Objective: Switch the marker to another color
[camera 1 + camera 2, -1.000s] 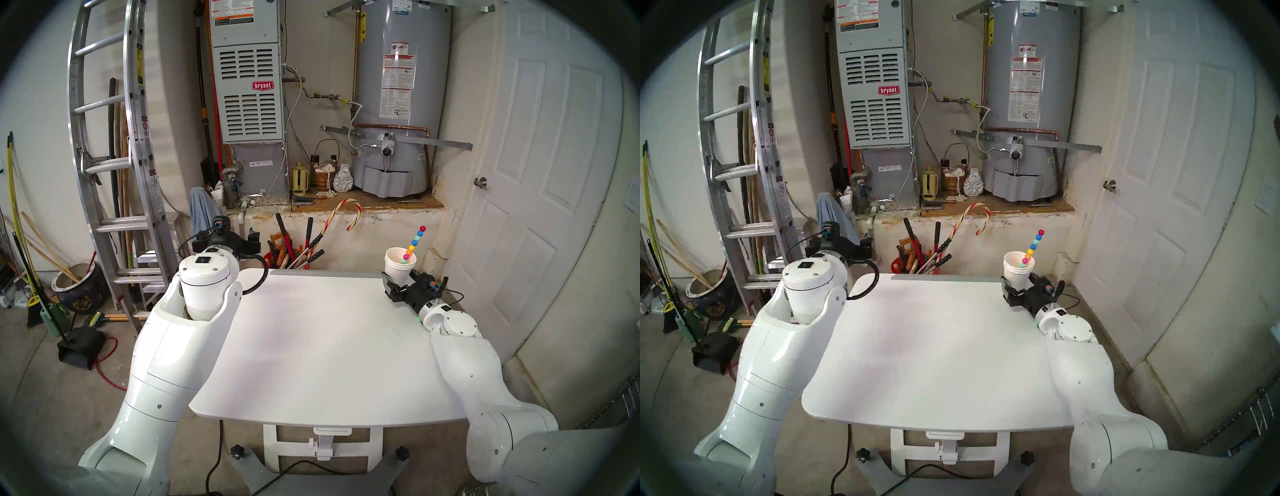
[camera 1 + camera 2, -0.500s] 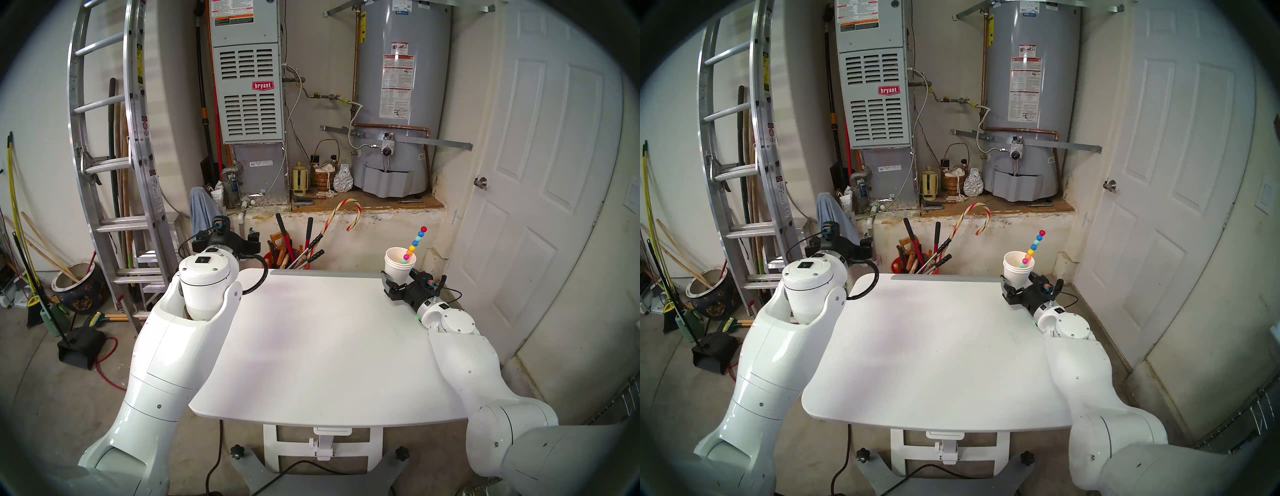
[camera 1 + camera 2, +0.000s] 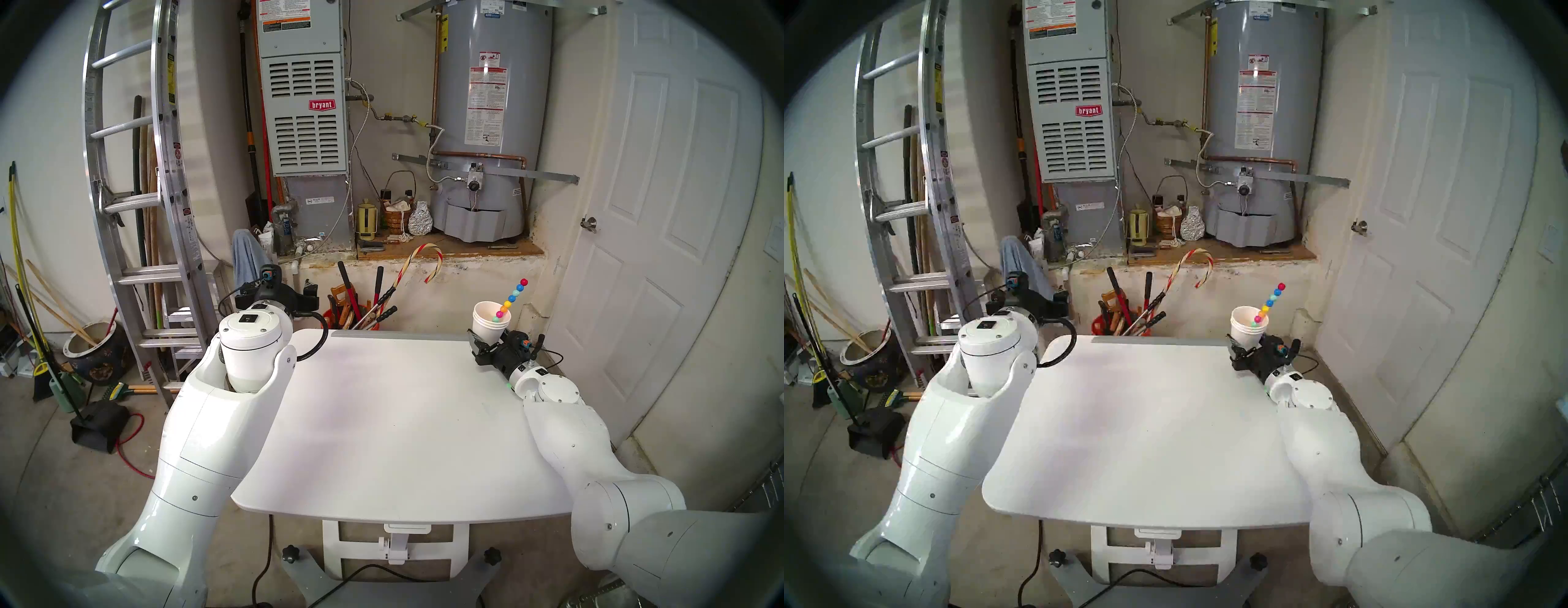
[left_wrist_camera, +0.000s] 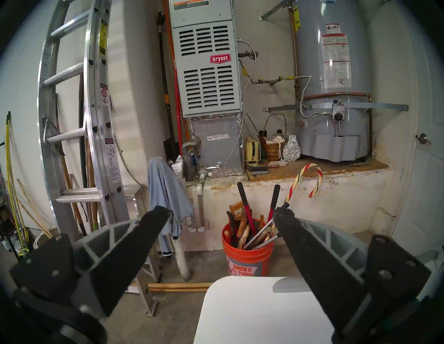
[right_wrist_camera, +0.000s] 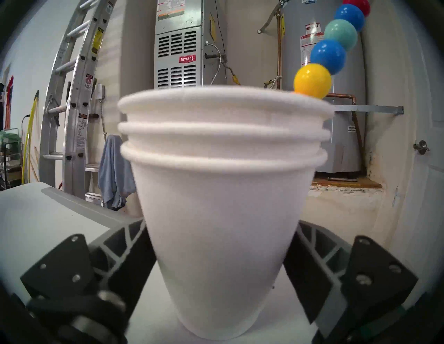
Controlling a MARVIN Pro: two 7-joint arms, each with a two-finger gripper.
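The slim marker of stacked rainbow-coloured beads [image 3: 509,300] stands tilted inside a stack of three nested white foam cups [image 3: 491,324] at the far right corner of the white table [image 3: 394,424], leaning on the rim so that its upper beads remain reachable. The right gripper [image 5: 219,259] straddles the lower cup wall, fingers on both sides; whether they press it cannot be told. This placement probably steadies the cups for extraction. The left gripper [image 4: 221,216] hangs spread and empty beyond the table's far left corner.
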